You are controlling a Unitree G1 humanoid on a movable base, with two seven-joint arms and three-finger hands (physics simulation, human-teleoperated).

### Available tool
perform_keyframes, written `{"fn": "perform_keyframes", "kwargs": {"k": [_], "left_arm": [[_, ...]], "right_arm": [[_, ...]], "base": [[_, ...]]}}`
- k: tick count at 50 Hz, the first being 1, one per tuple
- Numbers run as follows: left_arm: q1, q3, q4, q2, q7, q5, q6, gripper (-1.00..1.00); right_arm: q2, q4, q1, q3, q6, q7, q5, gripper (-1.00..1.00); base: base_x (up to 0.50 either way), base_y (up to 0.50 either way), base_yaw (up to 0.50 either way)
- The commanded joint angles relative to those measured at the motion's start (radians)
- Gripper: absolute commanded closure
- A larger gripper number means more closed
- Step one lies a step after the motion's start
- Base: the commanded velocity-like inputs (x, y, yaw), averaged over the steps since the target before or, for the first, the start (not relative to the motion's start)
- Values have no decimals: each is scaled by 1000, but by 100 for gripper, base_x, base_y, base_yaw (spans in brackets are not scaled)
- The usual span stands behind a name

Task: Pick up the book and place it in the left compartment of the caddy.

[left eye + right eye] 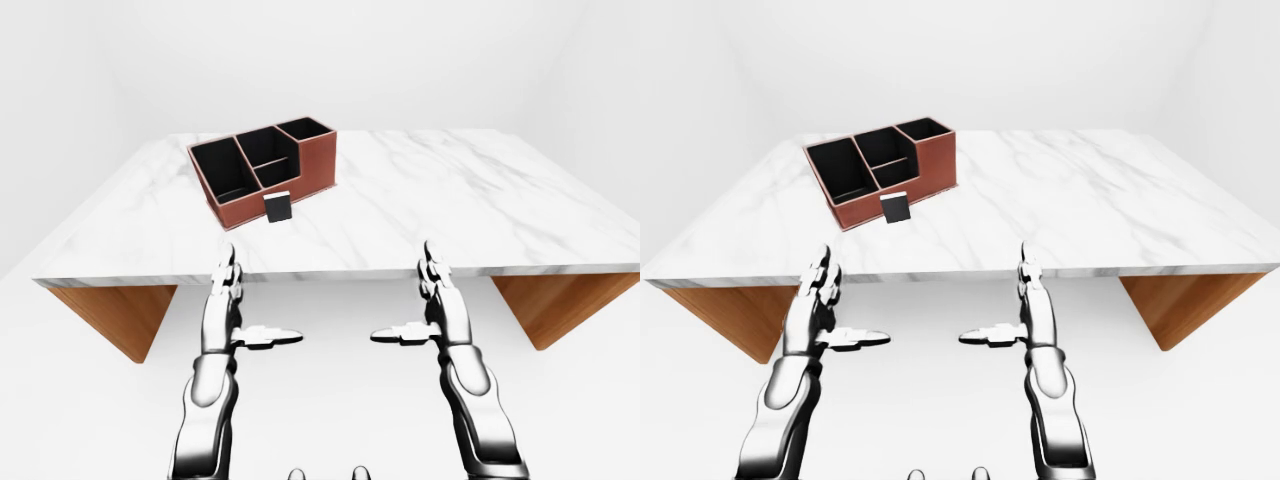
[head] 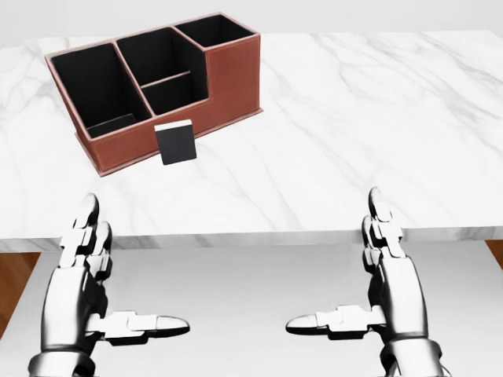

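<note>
one small black book [image 2: 176,142] with a pale top edge stands upright on the marble table [image 2: 361,118], touching the near wall of the reddish-brown, leather-look caddy [image 2: 228,82], whose black-lined compartments are boxy; no writing is readable. white veined marble runs wide and bare to the right. both chrome hands, left [image 2: 78,275] and right [image 2: 389,271], hang below the near edge, fingers spread wide, holding nothing.

A bench [image 1: 420,200] with a white, grey-veined marble top fills the middle of the left-eye view. Slanted orange-brown wooden supports [image 1: 115,315] show under it at 8 and 4 o'clock. Plain white walls [image 1: 100,60] and floor [image 1: 330,400] surround it in even, shadowless light.
</note>
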Motion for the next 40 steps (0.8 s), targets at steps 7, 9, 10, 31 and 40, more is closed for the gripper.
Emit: {"fn": "perform_keyframes", "kwargs": {"k": [7, 9, 10, 31, 40], "left_arm": [[255, 193, -744, -73, -82, 31, 28, -100], [260, 204, -767, -84, -102, 34, 28, -100], [260, 205, -768, -87, -106, 35, 28, -100], [262, 156, -721, -95, -101, 102, 28, -100], [265, 147, -726, -87, -97, 104, 28, -100]], "right_arm": [[29, -691, 264, -99, 0, 174, -258, -100], [42, -721, 276, -100, 0, 205, -253, -100], [45, -722, 276, -101, 0, 209, -254, -100], [113, -805, 293, -204, 0, 294, -170, -100], [113, -854, 328, -132, 0, 279, -216, -100]], "base": [[0, 0, 0], [0, 0, 0], [0, 0, 0], [15, 0, 0], [50, 0, 0]]}}
